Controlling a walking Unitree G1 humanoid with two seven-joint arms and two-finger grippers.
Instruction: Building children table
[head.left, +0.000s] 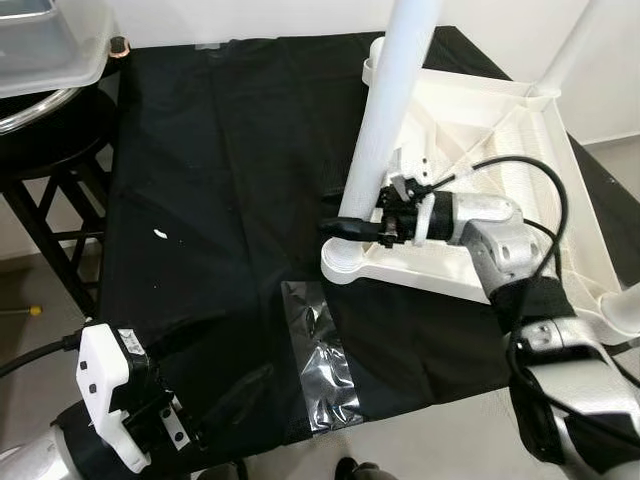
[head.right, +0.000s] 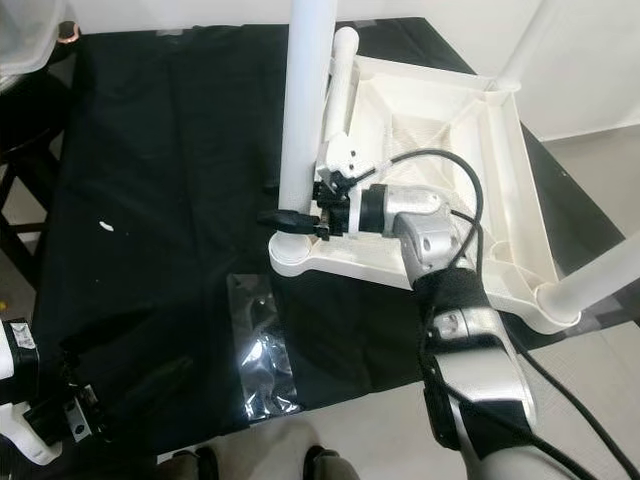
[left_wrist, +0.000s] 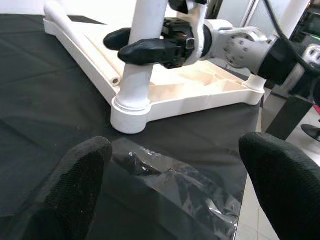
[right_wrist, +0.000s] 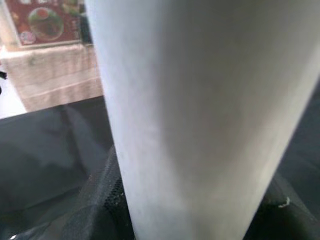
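My right hand (head.left: 350, 228) grips the white table leg (head.left: 385, 120), standing upright in the corner socket of the overturned white tabletop (head.left: 520, 140) on the black-draped counter (head.left: 200, 200). My left hand (left_wrist: 170, 165), seemingly idle, hovers open near the crinkled plastic bag (head.left: 325, 360).

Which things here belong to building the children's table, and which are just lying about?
Belonging to the job:
upturned white tabletop
white table leg, standing in the corner socket
right gripper, closed around that leg
loose leg lying in the tabletop

Lying about:
clear plastic bag
black stool
clear plastic bin
left gripper, idle
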